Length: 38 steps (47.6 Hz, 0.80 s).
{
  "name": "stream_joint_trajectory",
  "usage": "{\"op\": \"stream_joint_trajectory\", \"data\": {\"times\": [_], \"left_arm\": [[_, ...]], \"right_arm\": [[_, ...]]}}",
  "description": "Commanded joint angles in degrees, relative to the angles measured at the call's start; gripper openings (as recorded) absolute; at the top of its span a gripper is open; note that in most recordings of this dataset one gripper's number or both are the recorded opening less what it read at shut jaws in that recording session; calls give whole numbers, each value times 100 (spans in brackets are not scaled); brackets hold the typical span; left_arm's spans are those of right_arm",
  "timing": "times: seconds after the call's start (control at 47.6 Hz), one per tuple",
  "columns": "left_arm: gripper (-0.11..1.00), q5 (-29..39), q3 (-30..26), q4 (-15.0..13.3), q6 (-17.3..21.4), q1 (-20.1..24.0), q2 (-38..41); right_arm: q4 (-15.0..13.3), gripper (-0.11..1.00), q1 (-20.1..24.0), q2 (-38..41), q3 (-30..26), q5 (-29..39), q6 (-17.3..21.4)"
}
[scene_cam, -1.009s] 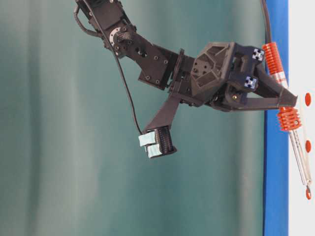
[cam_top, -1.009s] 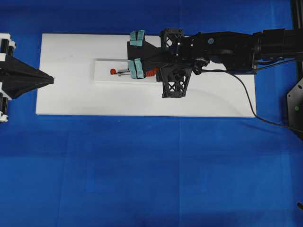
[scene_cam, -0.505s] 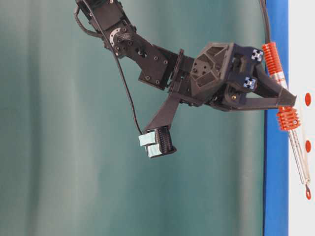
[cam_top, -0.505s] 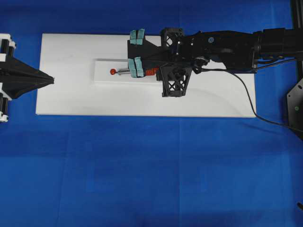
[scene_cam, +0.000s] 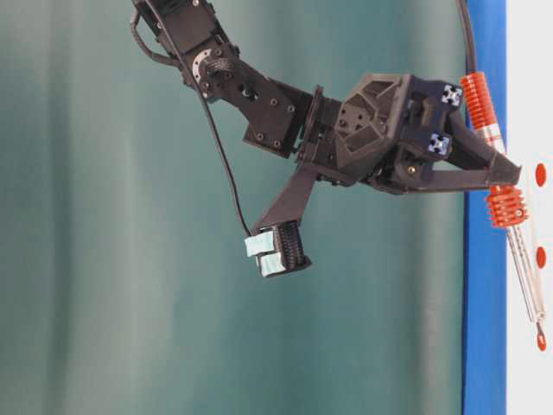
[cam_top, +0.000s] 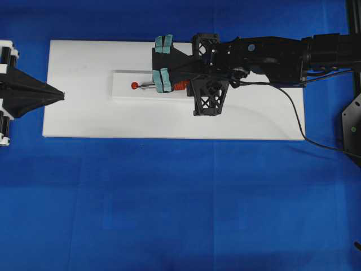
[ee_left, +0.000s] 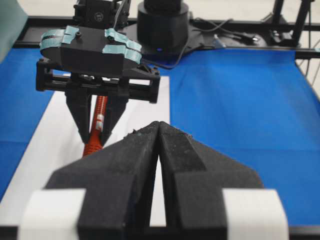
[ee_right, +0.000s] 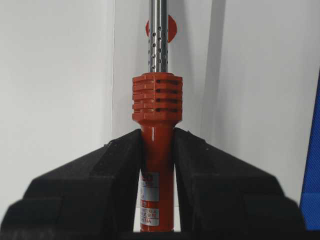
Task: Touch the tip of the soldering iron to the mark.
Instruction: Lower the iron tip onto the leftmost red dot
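We see the right gripper point(ee_right: 157, 145) clamped on the orange-red handle of the soldering iron point(ee_right: 157, 107), one black finger point(ee_right: 107, 170) pressing each side just behind the ribbed collar. From the right wrist view the silver shaft runs straight toward twelve o'clock, crossing a red mark point(ee_right: 170, 28) on the white board point(ee_right: 55, 75). Overhead, the iron point(cam_top: 179, 86) lies along the board's raised strip, pointing toward nine o'clock, and the tip point(cam_top: 141, 86) sits right at the red mark point(cam_top: 135, 86); we cannot tell whether it touches. In the table-level view the tip point(scene_cam: 539, 329) meets the lowest red mark point(scene_cam: 542, 341). At nine o'clock overhead, the left gripper point(cam_top: 61, 94) sits at the board's edge, fingers pressed together, holding nothing.
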Motion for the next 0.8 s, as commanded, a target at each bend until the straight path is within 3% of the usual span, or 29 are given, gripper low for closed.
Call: {"op": "stream_joint_trajectory", "data": {"times": [0.0, 0.778], "left_arm": [[0, -35, -53, 9, 9, 0, 35], [0, -35, -53, 0, -9, 0, 26]], "right_arm": [[9, 6, -18, -97, -141, -18, 0], [9, 6, -18, -211, -185, -18, 9]]}}
